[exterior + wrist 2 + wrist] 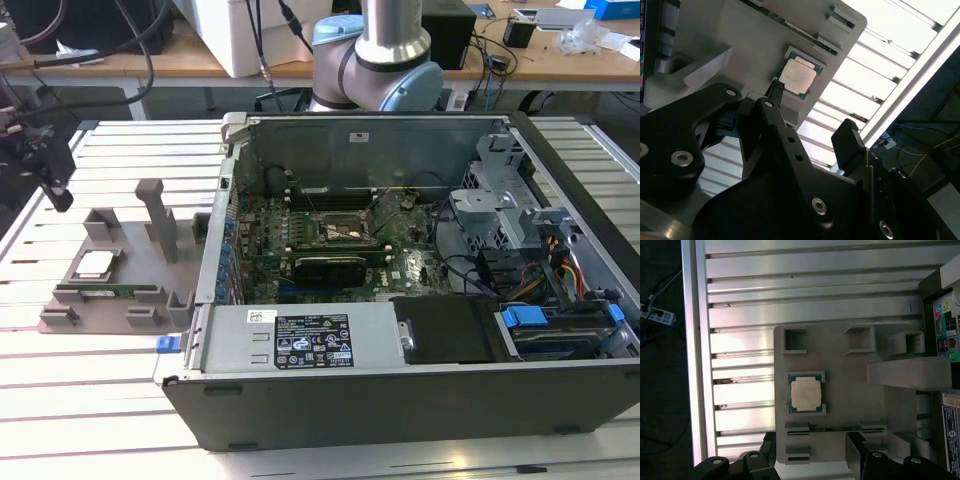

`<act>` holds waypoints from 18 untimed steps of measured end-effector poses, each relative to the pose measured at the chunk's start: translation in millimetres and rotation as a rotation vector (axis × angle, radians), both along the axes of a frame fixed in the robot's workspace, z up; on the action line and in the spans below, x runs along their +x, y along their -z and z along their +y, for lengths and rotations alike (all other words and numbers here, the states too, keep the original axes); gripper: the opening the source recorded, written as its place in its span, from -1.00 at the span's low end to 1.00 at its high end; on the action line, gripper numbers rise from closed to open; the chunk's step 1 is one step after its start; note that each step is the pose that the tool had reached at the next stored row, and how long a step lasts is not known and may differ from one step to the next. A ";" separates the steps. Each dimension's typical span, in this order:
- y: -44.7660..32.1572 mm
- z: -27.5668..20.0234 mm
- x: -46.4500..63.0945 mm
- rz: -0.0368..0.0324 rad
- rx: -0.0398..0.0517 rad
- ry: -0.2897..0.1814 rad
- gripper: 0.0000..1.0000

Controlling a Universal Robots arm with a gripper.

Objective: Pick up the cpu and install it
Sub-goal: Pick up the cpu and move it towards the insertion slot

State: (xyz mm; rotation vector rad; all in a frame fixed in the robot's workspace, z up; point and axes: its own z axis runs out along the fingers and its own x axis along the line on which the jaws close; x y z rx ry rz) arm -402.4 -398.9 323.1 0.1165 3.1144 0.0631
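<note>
Far out on the exterior view's left, the black two-fingered gripper (52,170) hangs above the slatted silver metal table (60,400), touching nothing. In the second wrist view its fingers (847,142) stand apart with nothing between them: part open and empty.

Moving right, a pale grey plastic holder tray (150,310) lies on the slats. And there it is: the cpu (93,265), a small flat square chip with a pale silvery top, sits flat in its own square pocket in the tray. In the first wrist view the cpu (806,393) lies beyond the fingertips, apart from both. Just beside it, a long narrow green memory stick (105,292) rests in a slot along the tray's near edge, and a grey upright post (160,220) rises from the tray on the cpu's right.

On to the big open dark grey computer case (400,400), just beside the tray. Inside is the green motherboard (400,265), with its square black-framed socket (335,230) near the middle. Behind the case stands the silver and blue-grey robot arm (385,50).
</note>
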 end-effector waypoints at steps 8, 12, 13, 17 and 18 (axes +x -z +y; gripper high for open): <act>10.6 0.0 0.0 0.0000 0.0000 0.000 0.33; 14.6 0.0 0.0 0.0000 0.0000 0.000 0.33; 15.5 0.0 0.0 0.0001 0.0000 0.000 0.33; 19.7 0.0 0.0 0.0000 0.0000 0.000 0.33; 21.0 0.0 0.0 0.0000 0.0000 0.000 0.33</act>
